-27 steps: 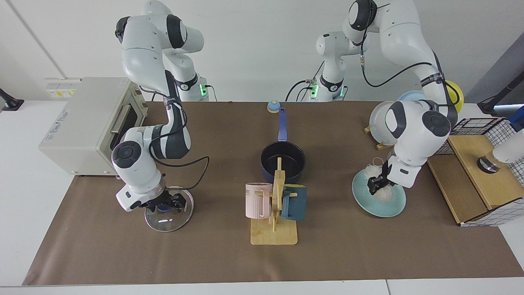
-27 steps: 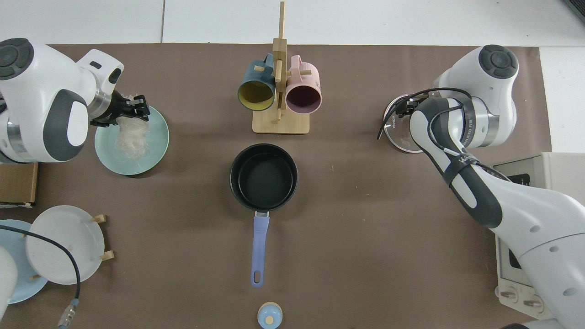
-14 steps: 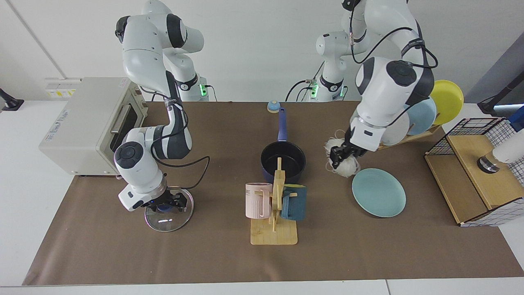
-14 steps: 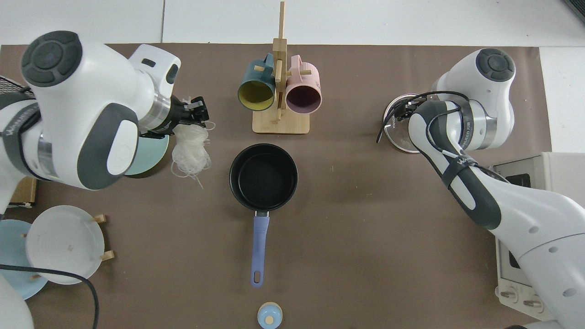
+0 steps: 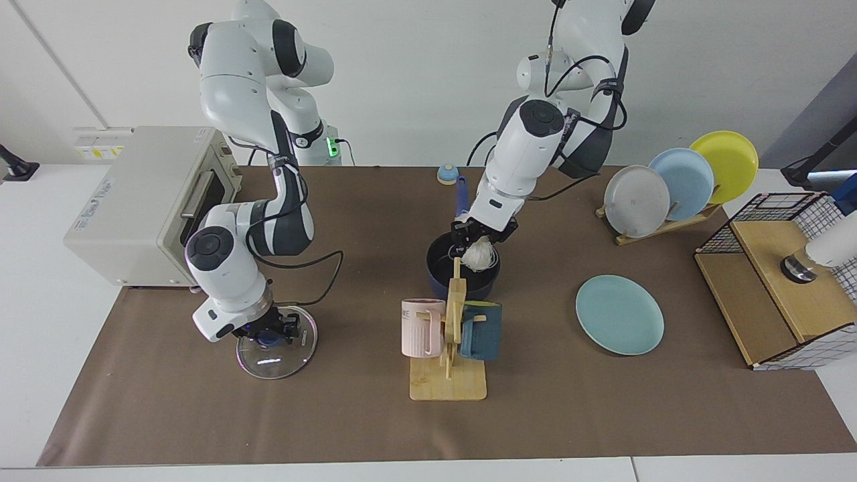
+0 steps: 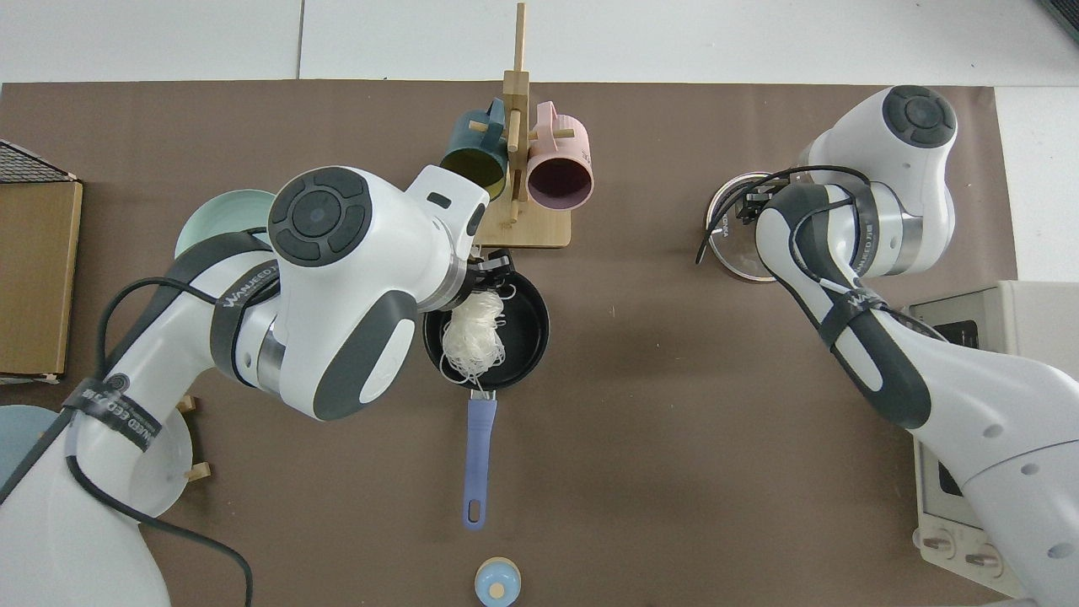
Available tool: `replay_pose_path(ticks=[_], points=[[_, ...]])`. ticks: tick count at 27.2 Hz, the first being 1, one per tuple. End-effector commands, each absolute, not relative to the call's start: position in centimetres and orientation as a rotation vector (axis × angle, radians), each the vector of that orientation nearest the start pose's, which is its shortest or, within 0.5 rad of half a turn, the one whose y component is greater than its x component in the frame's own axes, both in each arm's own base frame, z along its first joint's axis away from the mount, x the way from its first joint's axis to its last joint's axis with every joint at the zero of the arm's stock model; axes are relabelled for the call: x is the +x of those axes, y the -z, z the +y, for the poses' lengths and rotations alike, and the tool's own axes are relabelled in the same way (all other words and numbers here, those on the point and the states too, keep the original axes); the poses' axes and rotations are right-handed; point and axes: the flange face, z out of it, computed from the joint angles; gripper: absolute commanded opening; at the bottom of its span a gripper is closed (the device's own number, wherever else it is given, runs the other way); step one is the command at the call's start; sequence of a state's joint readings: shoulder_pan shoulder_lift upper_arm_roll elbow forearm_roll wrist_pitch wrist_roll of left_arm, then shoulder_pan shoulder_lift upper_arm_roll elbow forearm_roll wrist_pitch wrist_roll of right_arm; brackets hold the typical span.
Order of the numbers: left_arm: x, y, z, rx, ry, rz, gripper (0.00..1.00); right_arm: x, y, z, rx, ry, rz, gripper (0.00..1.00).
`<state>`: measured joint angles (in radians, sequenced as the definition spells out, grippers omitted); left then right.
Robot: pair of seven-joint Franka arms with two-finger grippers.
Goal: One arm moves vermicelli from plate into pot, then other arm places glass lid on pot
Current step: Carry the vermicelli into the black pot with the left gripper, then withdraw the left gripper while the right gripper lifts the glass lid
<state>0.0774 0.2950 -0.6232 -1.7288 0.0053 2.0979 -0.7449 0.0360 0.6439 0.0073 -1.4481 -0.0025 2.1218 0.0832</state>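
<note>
The vermicelli (image 5: 479,255) (image 6: 474,333) hangs as a white bundle from my left gripper (image 5: 477,235) (image 6: 491,270), which is shut on its top. The bundle dangles over the open dark blue pot (image 5: 438,273) (image 6: 529,337), its lower threads inside the rim. The teal plate (image 5: 619,314) (image 6: 211,223) lies bare to one side; in the top view the left arm covers most of it. The glass lid (image 5: 278,351) (image 6: 732,253) lies flat on the mat. My right gripper (image 5: 271,331) (image 6: 748,202) sits low over its blue knob (image 5: 268,339).
A wooden mug rack (image 5: 447,381) with a pink mug (image 5: 422,328) and a dark blue mug (image 5: 482,331) stands just in front of the pot. A toaster oven (image 5: 144,201), a plate rack (image 5: 676,184), a wooden box (image 5: 776,294) and a small blue knobbed piece (image 5: 447,174) ring the mat.
My left arm lifted the vermicelli off the plate and swung it across to above the pot. My right gripper stayed at the lid's knob, shifting only slightly.
</note>
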Motion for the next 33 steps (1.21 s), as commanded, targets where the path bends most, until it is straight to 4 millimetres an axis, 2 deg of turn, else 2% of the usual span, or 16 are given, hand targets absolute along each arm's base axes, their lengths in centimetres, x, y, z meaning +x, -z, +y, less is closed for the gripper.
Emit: replay_pose_path(ticks=[1, 5, 12, 16, 23, 24, 25, 26, 27, 31, 33], points=[[56.3, -42.7, -30.4, -3.332, -0.010, -0.320, 0.00, 71.1, -30.3, 3.6, -3.142, 0.003, -0.037, 0.12], [56.0, -40.6, -32.1, -3.311, 0.001, -0.298, 0.00, 71.1, -30.6, 3.7, -3.140, 0.000, -0.110, 0.08], [55.9, -37.5, -32.2, -3.278, 0.031, -0.274, 0.00, 70.5, -33.0, 4.4, -3.142, -0.021, -0.135, 0.08], [55.2, -35.8, -32.2, -3.289, 0.051, -0.271, 0.00, 69.8, -36.0, 4.3, -3.140, -0.041, -0.146, 0.08], [55.2, -35.0, -32.3, -3.275, 0.129, -0.311, 0.00, 68.1, -40.6, 4.0, -3.121, -0.084, -0.198, 0.08], [55.2, -34.7, -32.3, -3.269, 0.130, -0.296, 0.22, 67.7, -41.2, 4.0, -3.118, -0.088, -0.209, 0.08], [55.2, -34.6, -32.2, -3.260, 0.131, -0.273, 0.63, 67.3, -41.8, 3.7, -3.118, -0.088, -0.214, 0.09], [55.2, -34.5, -32.1, -3.249, 0.126, -0.263, 0.84, 66.9, -42.5, 3.6, -3.116, -0.083, -0.221, 0.09], [55.0, -34.6, -32.1, -3.232, 0.124, -0.242, 1.00, 66.4, -43.1, 3.5, -3.115, -0.083, -0.233, 0.09], [55.0, -35.7, -31.6, -3.168, 0.104, -0.209, 1.00, 63.8, -44.8, 3.2, -3.104, -0.113, -0.257, 0.09], [55.6, -38.2, -31.5, -3.164, 0.129, -0.229, 1.00, 62.5, -45.4, 3.3, -3.088, -0.117, -0.253, 0.09]])
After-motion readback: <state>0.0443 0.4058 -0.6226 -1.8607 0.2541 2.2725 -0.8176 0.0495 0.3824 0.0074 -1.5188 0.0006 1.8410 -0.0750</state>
